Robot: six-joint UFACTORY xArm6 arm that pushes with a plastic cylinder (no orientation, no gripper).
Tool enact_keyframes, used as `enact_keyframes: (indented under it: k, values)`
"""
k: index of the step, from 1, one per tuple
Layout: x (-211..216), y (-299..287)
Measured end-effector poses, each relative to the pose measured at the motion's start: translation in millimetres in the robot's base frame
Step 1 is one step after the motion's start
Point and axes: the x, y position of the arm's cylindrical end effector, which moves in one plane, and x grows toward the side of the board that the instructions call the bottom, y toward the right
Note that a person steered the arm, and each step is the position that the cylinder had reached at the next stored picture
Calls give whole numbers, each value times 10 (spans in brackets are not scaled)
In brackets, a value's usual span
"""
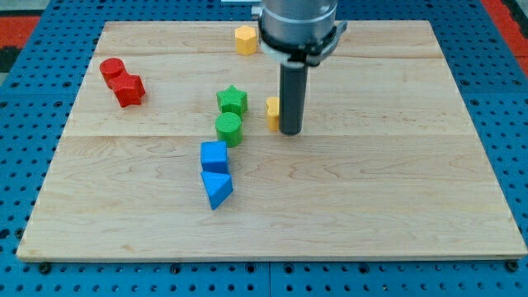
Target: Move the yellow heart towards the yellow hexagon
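The yellow heart (pixel 272 112) lies near the board's middle, mostly hidden behind my rod. My tip (pixel 290 131) rests on the board at the heart's right side, touching or nearly touching it. The yellow hexagon (pixel 245 40) sits near the view's top edge of the board, up and slightly left of the heart.
A green star (pixel 233 101) and a green cylinder (pixel 229 129) stand just left of the heart. A blue cube (pixel 214 156) and a blue triangle (pixel 217 189) lie below them. A red cylinder (pixel 112 70) and a red block (pixel 129 89) sit at the upper left of the wooden board (pixel 396 181).
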Motion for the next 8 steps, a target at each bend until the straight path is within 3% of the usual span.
enact_keyframes:
  k: [1, 2, 4, 5, 7, 8]
  values:
    - [219, 88]
    - [237, -442]
    - [-677, 96]
    - [-937, 261]
    - [-476, 321]
    - [-538, 220]
